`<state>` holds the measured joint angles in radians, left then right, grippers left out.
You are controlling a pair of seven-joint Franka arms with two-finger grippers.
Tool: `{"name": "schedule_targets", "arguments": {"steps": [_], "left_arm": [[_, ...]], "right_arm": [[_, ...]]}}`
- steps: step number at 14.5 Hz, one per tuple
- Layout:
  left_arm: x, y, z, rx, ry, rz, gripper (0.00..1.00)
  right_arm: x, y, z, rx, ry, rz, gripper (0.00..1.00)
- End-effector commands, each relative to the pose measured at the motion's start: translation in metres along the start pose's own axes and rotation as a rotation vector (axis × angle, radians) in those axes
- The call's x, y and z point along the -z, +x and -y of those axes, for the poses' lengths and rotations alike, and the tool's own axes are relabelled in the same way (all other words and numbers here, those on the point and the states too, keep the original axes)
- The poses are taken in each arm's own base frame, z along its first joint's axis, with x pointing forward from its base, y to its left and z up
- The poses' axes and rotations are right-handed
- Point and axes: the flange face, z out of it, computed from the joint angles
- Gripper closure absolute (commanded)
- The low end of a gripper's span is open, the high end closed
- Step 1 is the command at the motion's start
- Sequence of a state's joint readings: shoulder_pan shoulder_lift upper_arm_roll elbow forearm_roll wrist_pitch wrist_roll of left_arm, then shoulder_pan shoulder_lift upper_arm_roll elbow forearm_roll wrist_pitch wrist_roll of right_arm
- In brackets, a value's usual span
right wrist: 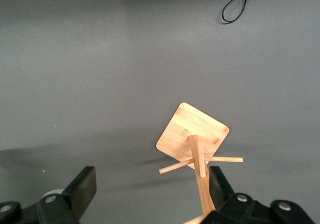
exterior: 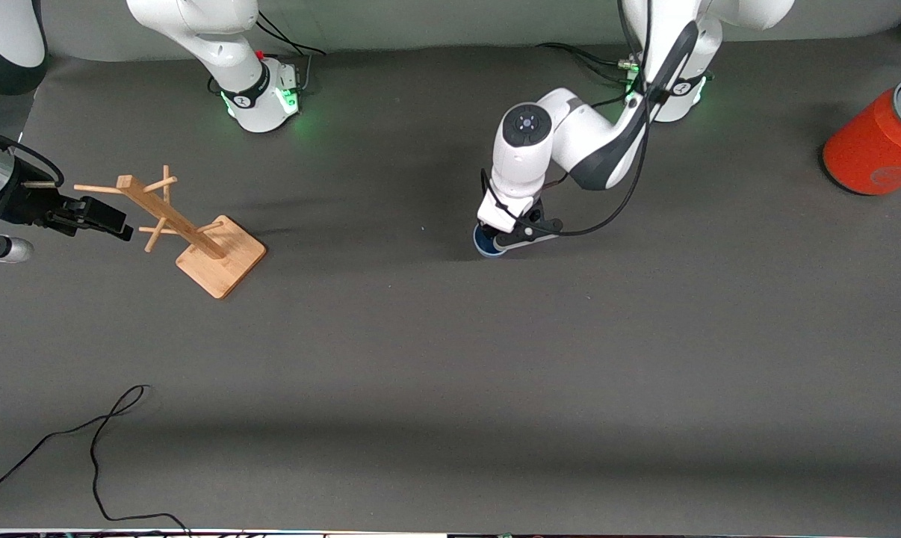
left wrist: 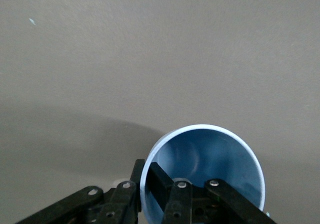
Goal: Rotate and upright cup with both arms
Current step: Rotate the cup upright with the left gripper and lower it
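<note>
cup (left wrist: 205,159) is held up off the desk, its rim pinched by the left tool (left wrist: 165,194), one finger inside. lift slowly and keep the pinch firm while turning. right tool (right wrist: 150,194) waits open over the wooden rack (right wrist: 195,139).

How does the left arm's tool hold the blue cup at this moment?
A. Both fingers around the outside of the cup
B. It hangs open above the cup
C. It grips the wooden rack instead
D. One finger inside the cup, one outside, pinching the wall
D: in the left wrist view the left tool pinches the rim of the cup, one finger inside and the other outside.
</note>
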<state>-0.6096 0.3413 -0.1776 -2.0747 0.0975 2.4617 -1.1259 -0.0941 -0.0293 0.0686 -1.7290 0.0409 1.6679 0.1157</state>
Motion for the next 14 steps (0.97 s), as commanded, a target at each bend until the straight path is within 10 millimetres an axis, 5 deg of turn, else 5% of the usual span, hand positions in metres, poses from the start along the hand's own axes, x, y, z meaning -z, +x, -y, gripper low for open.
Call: {"name": "schedule_targets", "arguments": {"steps": [1, 9, 10, 11, 12, 14], "left_arm": [[-0.004, 0.0, -0.005, -0.024, -0.023, -0.019, 1.0], [-0.025, 0.004, -0.007, -0.039, -0.036, -0.031, 1.0], [-0.025, 0.003, -0.007, -0.047, -0.032, -0.033, 0.88], [-0.025, 0.001, -0.008, -0.049, -0.028, -0.031, 0.65], [-0.026, 0.001, -0.007, -0.05, -0.025, -0.031, 0.6], [-0.024, 0.001, -0.008, -0.05, -0.024, -0.031, 0.22]], "right_arm": [[-0.001, 0.002, -0.001, 0.01, -0.007, -0.008, 0.0], [-0.011, 0.007, 0.002, 0.022, 0.003, -0.001, 0.0], [-0.014, 0.008, 0.002, 0.023, 0.003, 0.002, 0.0], [-0.015, 0.009, 0.001, 0.022, 0.003, 0.005, 0.0], [-0.016, 0.009, 0.001, 0.021, 0.003, 0.007, 0.0], [-0.013, 0.008, 0.001, 0.022, 0.003, 0.002, 0.0]]}}
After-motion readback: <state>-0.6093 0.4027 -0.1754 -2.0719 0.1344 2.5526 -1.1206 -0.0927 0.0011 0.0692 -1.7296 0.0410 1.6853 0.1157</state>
